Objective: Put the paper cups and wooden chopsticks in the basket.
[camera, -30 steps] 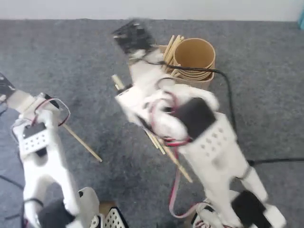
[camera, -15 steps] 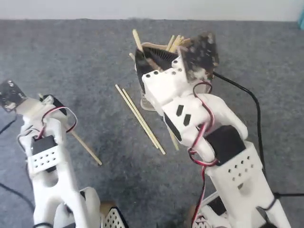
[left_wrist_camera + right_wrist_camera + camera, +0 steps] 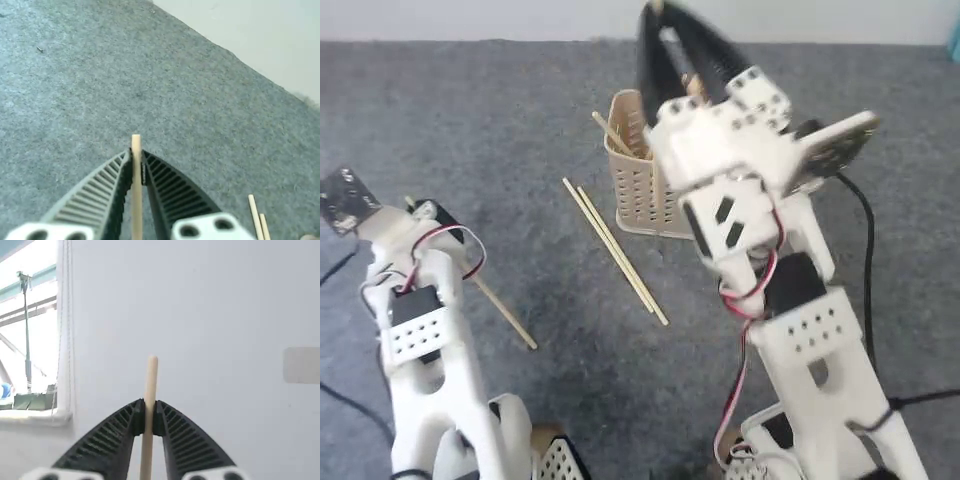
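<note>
Bordering grey carpet (image 3: 520, 130), pale wall (image 3: 470, 18); left gripper (image 3: 136, 156) tight on a chopstick (image 3: 136, 192), right gripper (image 3: 149, 409) apparently likewise on second chopstick (image 3: 151, 374).

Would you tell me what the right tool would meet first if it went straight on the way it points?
Probably nothing near: the right tool, shut on a chopstick, points at the white wall; how far off, I cannot tell.

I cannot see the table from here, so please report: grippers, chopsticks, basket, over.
Left gripper shut on one chopstick, low over carpet. Right gripper shut on another chopstick, high near basket. Two chopsticks loose on carpet beside basket.
</note>
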Action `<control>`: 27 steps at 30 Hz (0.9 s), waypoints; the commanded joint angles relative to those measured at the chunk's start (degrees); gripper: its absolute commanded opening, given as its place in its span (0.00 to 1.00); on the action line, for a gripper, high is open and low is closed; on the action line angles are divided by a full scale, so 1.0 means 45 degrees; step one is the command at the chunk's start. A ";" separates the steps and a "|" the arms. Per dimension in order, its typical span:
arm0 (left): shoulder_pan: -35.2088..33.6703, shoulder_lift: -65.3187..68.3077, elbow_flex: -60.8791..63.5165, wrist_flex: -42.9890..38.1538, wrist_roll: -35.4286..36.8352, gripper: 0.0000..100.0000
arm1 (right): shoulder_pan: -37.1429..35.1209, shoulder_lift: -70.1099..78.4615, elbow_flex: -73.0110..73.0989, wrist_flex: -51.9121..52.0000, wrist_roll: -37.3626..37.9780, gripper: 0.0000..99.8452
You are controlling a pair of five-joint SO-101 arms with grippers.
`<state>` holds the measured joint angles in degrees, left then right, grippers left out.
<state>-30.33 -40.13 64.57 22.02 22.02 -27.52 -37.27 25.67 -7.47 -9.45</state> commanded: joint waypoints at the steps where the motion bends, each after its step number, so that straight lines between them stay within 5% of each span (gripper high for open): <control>1: 0.0176 -0.0527 -0.0127 -0.0371 -0.0156 0.01 | 0.0908 0.0987 -0.0293 -0.1983 -0.0742 0.01; 8: 0.0195 -0.0527 -0.0107 -0.0488 -0.0176 0.01 | 0.1748 0.3175 -0.0313 -0.4210 -0.1661 0.01; 21: 0.0547 -0.0508 0.0127 -0.0918 -0.0703 0.01 | 0.1788 0.5578 -0.0195 -0.6144 -0.0352 0.01; 27: 0.0547 -0.0508 0.0127 -0.0918 -0.0801 0.01 | 0.1690 0.5363 -0.0274 -0.5070 -0.0332 0.15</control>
<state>-28.31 -40.31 65.71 19.56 18.95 -20.31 -11.34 25.67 -31.56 -12.18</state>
